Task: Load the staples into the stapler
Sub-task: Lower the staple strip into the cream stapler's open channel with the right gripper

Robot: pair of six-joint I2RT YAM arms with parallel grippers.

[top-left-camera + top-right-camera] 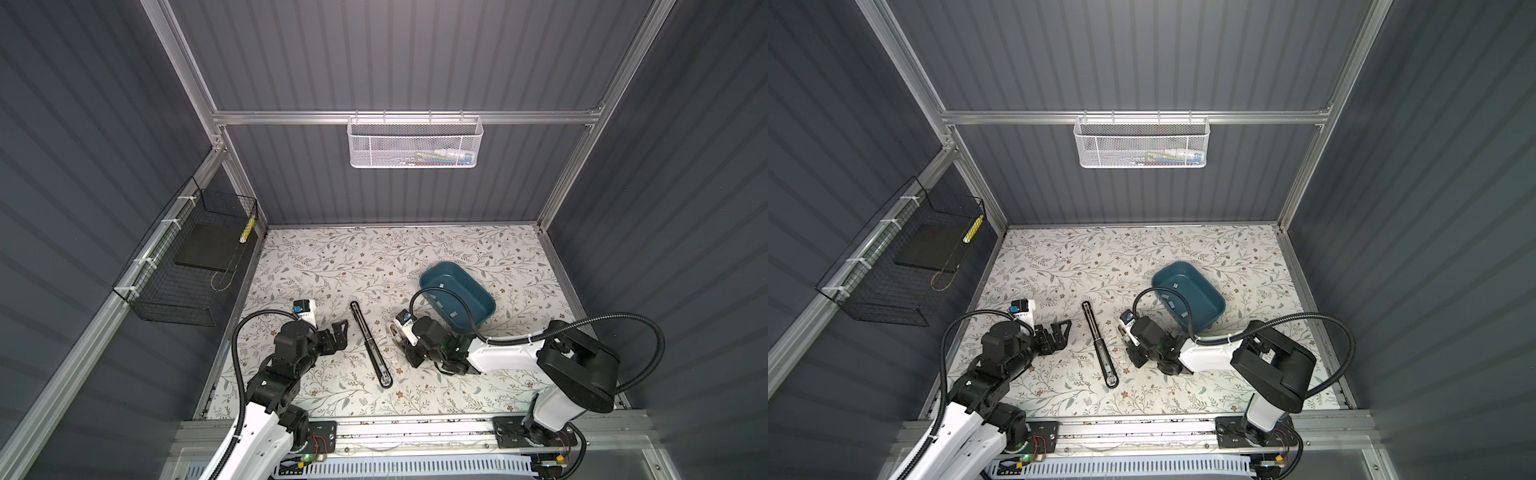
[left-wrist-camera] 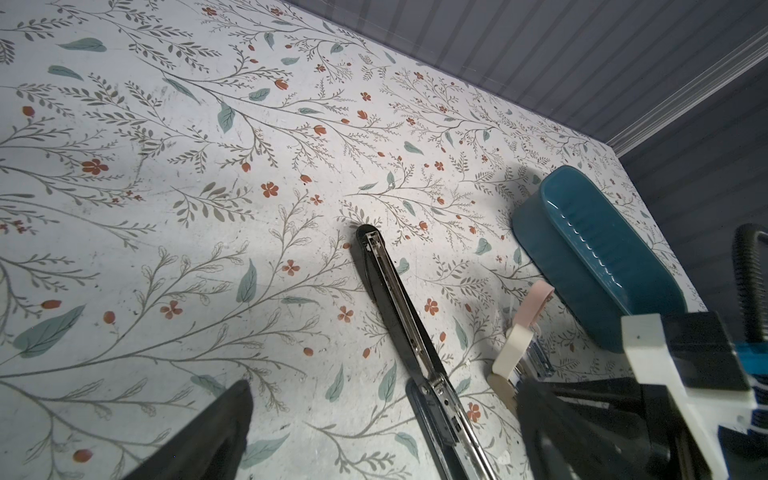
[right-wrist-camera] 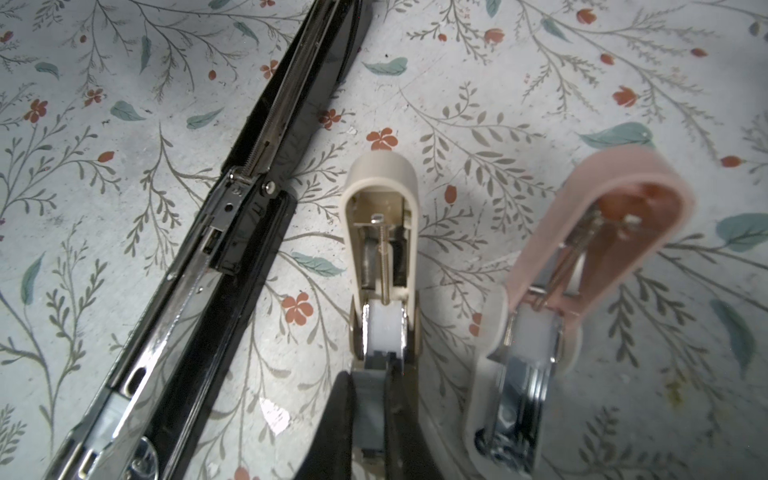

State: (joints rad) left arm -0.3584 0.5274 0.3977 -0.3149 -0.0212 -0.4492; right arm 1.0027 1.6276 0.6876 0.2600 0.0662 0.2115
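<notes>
The black basket (image 1: 187, 266) is hanging on the left wall, at 9 o'clock of the table (image 1: 332, 257). The left gripper (image 1: 344, 334) is hovering low at 9 o'clock of the black stapler (image 1: 371, 345), just beside it but apart, with its jaws standing fully spread and nothing between them. The black stapler is lying opened out flat near the table's middle, running from 11 o'clock to 5 o'clock in both top views, its metal channel facing up. At its 3 o'clock the right gripper (image 3: 368, 382) is sitting low over the table, its fingers (image 3: 338, 415) pinched tight on a grey strip (image 3: 370, 403), apparently staples. The strip's tip is meeting the near end of the cream stapler (image 3: 384, 249). That stapler is lying hinged open, with its channel exposed. The pink stapler (image 3: 590, 249) is lying just beside it, also hinged open and tilted away from it, the two not touching. The tray (image 1: 473, 297) is sitting at 2 o'clock of the black stapler, and the remaining staples (image 1: 440, 286) are lying loose inside it as several small strips. The white basket (image 1: 415, 141) is hanging on the back wall at 12 o'clock.
</notes>
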